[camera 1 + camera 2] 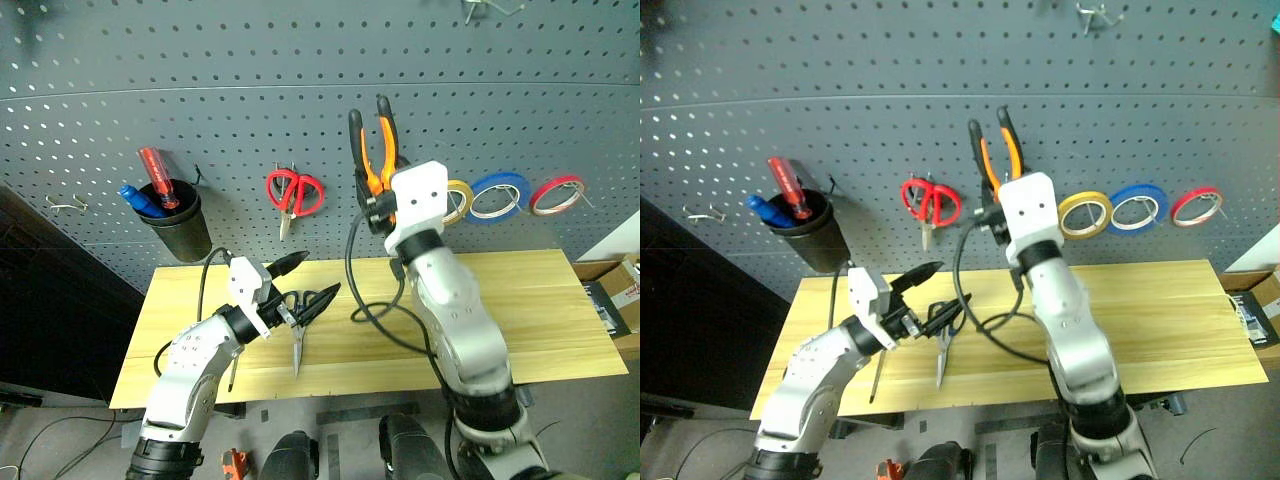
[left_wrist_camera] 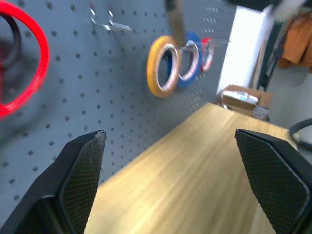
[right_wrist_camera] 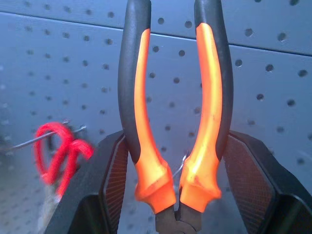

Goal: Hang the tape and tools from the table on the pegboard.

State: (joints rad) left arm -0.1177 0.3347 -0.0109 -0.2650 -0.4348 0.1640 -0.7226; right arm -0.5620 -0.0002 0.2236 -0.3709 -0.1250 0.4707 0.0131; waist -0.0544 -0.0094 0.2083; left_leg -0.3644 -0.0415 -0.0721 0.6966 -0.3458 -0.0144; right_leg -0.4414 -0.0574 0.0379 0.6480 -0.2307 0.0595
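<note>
Pegboard (image 1: 250, 60) fills the background, dark grey and dotted with holes, standing behind the pale wooden tabletop (image 1: 560, 310). On its hooks hang the yellow tape (image 1: 1085, 214), a blue tape ring (image 1: 1138, 207) and a red tape ring (image 1: 1198, 205) in a row on the right, red-looped scissors (image 1: 293, 193) near the middle, and a black cup (image 1: 180, 225) on the left holding a red screwdriver (image 1: 158, 175).

Right arm rises from the tabletop's near edge with the elbow bent, forearm steep and wrist lifted toward the board. Its right tool (image 3: 176, 195) is clamped on the orange-and-black pliers (image 1: 375, 150) near their hinge, the two handles pointing upward in front of the board, just beside the yellow tape.

Left arm is lower, reaching forward over the left half of the tabletop with the forearm angled up and toward the right. Its left tool (image 1: 305, 280) stands wide, fingers well apart and holding nothing.

Dark-looped scissors (image 1: 942, 352) lie on the tabletop just beyond that tool, blades toward the near edge. A slim dark rod (image 1: 876, 378), likely the screwdriver, lies beside the left forearm.
</note>
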